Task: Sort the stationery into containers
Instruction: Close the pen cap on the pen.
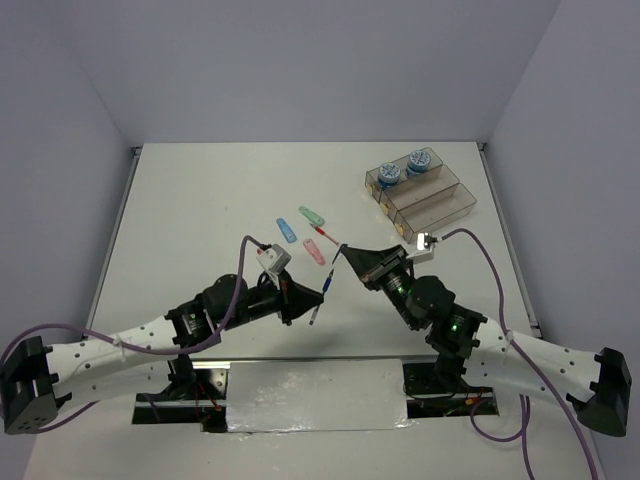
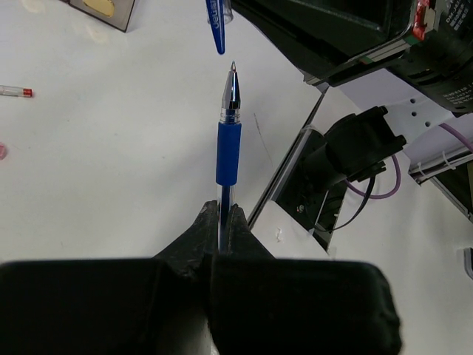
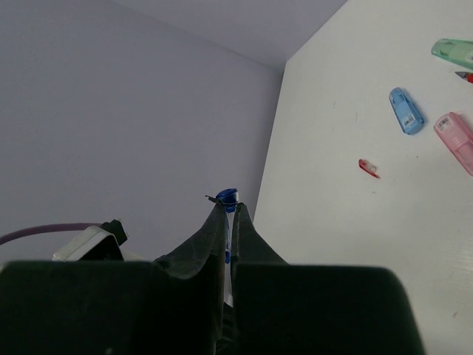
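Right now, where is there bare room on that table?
Widest bare patch: the table far left, between its left edge and the blue flat piece. Another runs along the back edge, left of the bins. The middle is crowded: left gripper with blue pen, right gripper with pen cap.

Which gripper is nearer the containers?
Right. In the top view the right gripper is just below-left of the containers; the left gripper lies farther off in both directions.

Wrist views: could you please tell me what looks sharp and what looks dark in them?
Left wrist: the blue pen is crisp, the left gripper a dark, detail-less mass. Right wrist: the right gripper is equally black; the pink piece beyond looks clear.
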### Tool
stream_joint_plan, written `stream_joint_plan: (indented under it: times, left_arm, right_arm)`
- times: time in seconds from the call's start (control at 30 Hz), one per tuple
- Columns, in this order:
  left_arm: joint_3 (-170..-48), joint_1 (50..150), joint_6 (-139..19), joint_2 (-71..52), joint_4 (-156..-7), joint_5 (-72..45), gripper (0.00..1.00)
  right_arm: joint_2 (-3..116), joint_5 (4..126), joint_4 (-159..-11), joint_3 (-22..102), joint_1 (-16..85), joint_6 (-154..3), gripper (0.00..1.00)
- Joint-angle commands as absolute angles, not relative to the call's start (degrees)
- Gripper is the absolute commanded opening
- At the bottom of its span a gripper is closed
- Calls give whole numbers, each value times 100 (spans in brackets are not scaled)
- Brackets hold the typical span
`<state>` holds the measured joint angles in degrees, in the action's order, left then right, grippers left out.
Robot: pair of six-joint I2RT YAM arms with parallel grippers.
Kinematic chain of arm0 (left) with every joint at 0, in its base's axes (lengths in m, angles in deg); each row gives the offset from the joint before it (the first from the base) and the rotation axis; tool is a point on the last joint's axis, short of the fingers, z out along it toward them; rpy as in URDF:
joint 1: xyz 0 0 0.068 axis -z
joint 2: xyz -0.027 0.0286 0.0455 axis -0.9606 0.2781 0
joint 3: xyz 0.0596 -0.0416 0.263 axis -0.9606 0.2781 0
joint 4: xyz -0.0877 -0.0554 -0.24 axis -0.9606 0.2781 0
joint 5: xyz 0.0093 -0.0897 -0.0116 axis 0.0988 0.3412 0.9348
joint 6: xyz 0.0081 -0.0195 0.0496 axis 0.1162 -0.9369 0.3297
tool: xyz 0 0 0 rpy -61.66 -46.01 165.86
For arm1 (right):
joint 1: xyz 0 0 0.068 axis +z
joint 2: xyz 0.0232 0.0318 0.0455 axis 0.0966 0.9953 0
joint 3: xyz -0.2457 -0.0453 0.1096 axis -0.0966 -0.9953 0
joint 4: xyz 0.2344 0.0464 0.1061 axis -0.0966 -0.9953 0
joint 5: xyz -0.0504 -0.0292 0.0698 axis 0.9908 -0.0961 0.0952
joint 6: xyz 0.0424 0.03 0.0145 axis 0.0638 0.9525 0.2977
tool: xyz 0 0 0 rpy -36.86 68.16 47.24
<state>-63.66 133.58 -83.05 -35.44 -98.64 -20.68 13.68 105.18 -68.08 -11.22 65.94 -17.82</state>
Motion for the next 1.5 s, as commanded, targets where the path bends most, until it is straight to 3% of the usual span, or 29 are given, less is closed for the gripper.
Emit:
stream_joint_plan:
  times: [0.0, 1.47]
  left_arm:
    - [-6585, 13309, -8206, -3508, -10163, -2088, 0]
    - [-6602, 13011, -8241, -3271, -10260, -1719, 0]
  right_arm:
    - [1360, 10495, -6467, -1227, 6654, -1945, 0]
    - [1598, 10688, -6528, -911, 6794, -2464, 0]
